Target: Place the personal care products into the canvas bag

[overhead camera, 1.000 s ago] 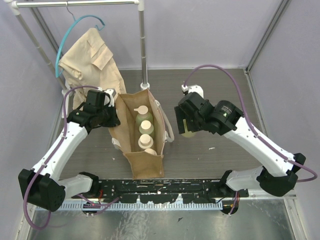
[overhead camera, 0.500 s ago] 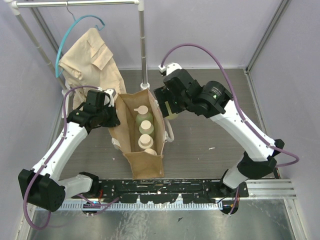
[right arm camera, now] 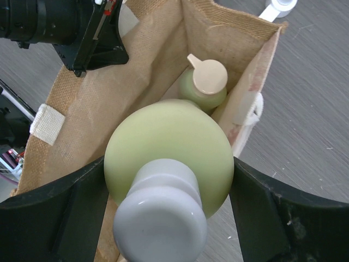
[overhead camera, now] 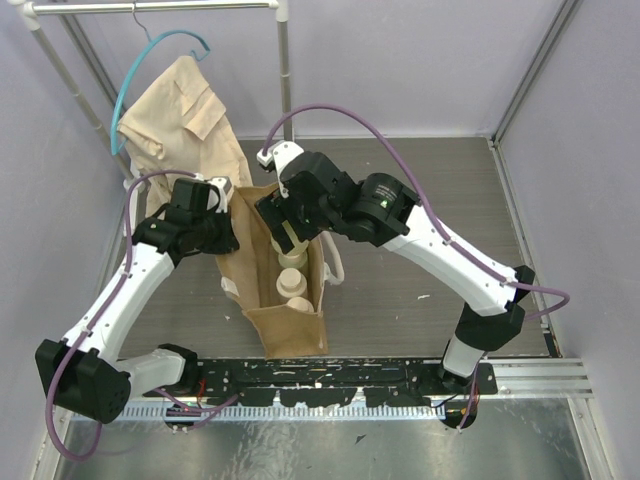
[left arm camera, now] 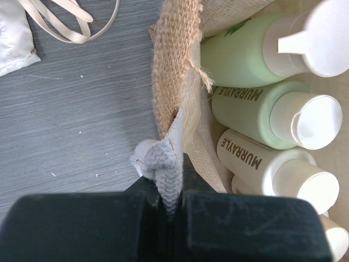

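The canvas bag (overhead camera: 288, 330) stands open in the middle of the table. My left gripper (overhead camera: 222, 232) is shut on the bag's left rim, pinching its whitish strap (left arm camera: 166, 174). Inside the bag lie two olive-green bottles (left arm camera: 245, 54) (left arm camera: 251, 112) and two beige ones (left arm camera: 256, 158) (left arm camera: 330, 237). My right gripper (overhead camera: 285, 228) is shut on a third olive-green bottle (right arm camera: 169, 158), cap towards the camera, held over the bag's far end above the green bottle (right arm camera: 204, 87) inside. The bag's caps (overhead camera: 292, 282) show partly under the right arm.
A beige shirt (overhead camera: 175, 110) on a teal hanger hangs from a rack at the back left. The rack's pole (overhead camera: 285, 80) stands just behind the bag, its white foot (right arm camera: 278, 6) by the bag's far corner. Loose strap handles (left arm camera: 65, 22) lie on the table left of the bag.
My right arm has swung left with the green bottle, from right of the bag to over its open far end. The left arm has not moved.
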Tool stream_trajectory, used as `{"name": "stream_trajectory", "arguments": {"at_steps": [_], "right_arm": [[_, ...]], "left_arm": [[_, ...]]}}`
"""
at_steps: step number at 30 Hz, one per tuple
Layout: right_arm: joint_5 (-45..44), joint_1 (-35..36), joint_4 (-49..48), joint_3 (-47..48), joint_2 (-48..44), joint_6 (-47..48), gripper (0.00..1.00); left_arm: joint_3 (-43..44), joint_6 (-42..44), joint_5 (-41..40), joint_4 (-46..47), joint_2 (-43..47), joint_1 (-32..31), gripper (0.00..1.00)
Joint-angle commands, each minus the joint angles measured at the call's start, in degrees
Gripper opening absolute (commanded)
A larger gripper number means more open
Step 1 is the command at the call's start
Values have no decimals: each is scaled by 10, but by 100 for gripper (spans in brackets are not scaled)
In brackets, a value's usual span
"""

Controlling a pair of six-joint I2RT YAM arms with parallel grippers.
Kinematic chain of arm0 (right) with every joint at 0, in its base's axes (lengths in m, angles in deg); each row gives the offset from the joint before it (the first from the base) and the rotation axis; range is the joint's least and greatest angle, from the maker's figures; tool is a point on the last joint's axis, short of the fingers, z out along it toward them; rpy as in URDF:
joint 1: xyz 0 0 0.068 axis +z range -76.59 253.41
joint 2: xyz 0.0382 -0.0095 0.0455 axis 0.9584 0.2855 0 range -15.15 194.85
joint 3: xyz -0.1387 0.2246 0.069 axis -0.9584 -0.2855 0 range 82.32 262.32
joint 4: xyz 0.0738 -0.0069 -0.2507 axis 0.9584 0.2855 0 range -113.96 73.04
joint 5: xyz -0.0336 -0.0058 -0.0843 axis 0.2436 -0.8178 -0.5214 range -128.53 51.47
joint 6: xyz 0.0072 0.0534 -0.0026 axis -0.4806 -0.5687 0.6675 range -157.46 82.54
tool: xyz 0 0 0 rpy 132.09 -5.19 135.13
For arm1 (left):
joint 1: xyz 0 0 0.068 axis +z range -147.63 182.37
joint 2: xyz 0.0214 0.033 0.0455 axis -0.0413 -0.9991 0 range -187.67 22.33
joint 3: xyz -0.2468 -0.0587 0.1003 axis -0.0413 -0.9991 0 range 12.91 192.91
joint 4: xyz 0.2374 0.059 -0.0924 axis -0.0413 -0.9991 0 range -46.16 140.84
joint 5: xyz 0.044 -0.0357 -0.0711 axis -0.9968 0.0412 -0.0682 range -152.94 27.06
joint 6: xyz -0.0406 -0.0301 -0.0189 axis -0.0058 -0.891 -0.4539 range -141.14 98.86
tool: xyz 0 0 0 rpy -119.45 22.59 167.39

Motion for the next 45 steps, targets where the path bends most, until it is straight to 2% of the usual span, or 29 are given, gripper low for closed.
{"name": "stream_trajectory", "arguments": {"at_steps": [1,7,22,35,45], "right_arm": [[24,10,-132,-39,-41,-20,1],[89,37,-212,-145,-73,-58,1],[140,65,-300,-187,-72,-79,1],[113,65,-330,-272,-50,-77,1],[103,65,-310,-294,-6,-81,1]], "left_arm": [[39,15,-12,-7,12,5,0],[64,24,-13,-28,9,5,0],[80,26,-11,-31,15,5,0],[105,35,-12,-70,20,5,0],[116,34,-11,-76,24,6,0]]}}
